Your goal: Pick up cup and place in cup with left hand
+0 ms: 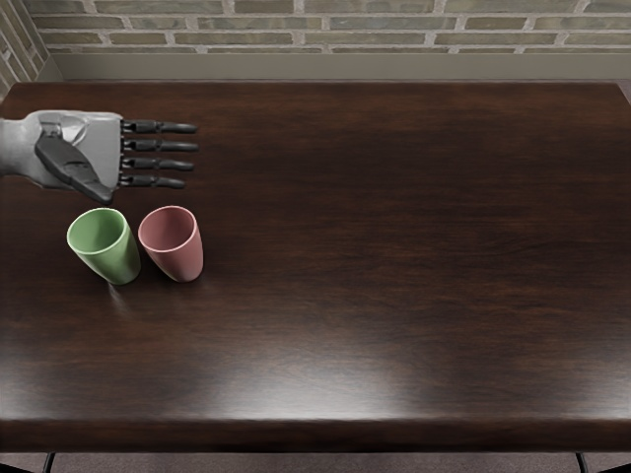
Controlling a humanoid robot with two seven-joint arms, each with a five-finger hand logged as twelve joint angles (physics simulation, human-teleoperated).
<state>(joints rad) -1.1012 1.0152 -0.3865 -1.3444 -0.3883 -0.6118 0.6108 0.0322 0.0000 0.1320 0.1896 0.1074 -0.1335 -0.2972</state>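
My left hand (pixel 148 177) comes in from the left edge, above and behind the cups as seen in the head view. Its four fingers are straight and spread, pointing right, and it holds nothing. A green cup (pixel 120 258) stands on the table at the left, mouth up. Close to its right stands a pink cup (pixel 184 259), also mouth up. The two cups are separate, with only a narrow gap between them. My right arm is out of view.
The dark wooden table (pixel 394 246) fills most of the view, its front edge near the bottom. Behind it rises a brick wall (pixel 335 25).
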